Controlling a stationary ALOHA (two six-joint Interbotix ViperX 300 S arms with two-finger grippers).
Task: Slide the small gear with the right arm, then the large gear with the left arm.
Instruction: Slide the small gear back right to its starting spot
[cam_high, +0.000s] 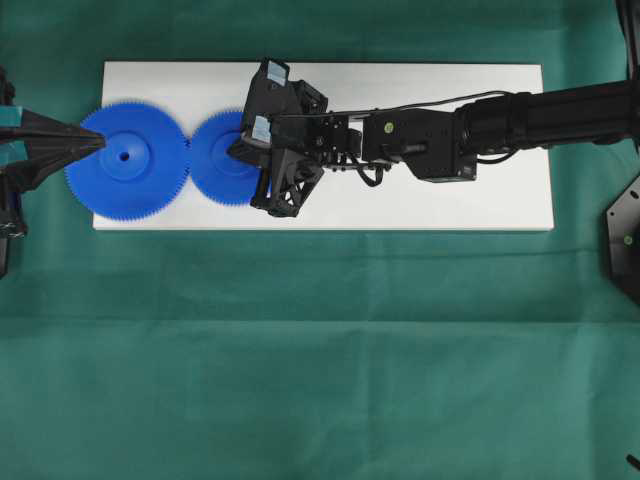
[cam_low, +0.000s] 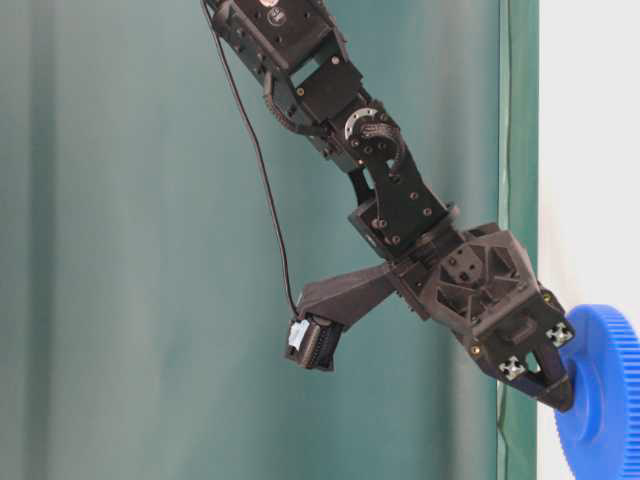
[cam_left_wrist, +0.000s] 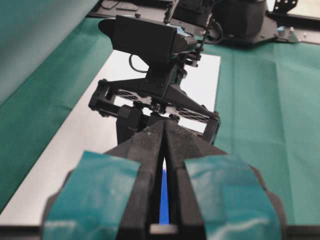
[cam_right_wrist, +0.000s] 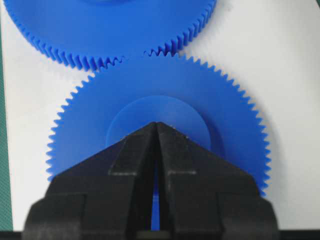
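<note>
Right gripper (cam_right_wrist: 156, 125) pinched nearly closed, tip pressed on small gear's (cam_high: 222, 160) raised hub, left gripper (cam_high: 100, 142) likewise narrow, teal-taped, tip high above large gear (cam_high: 128, 160) near its hub, both gears flat on white board (cam_high: 450, 200), left end, teeth meshing, green cloth (cam_high: 320, 350) beneath.
</note>
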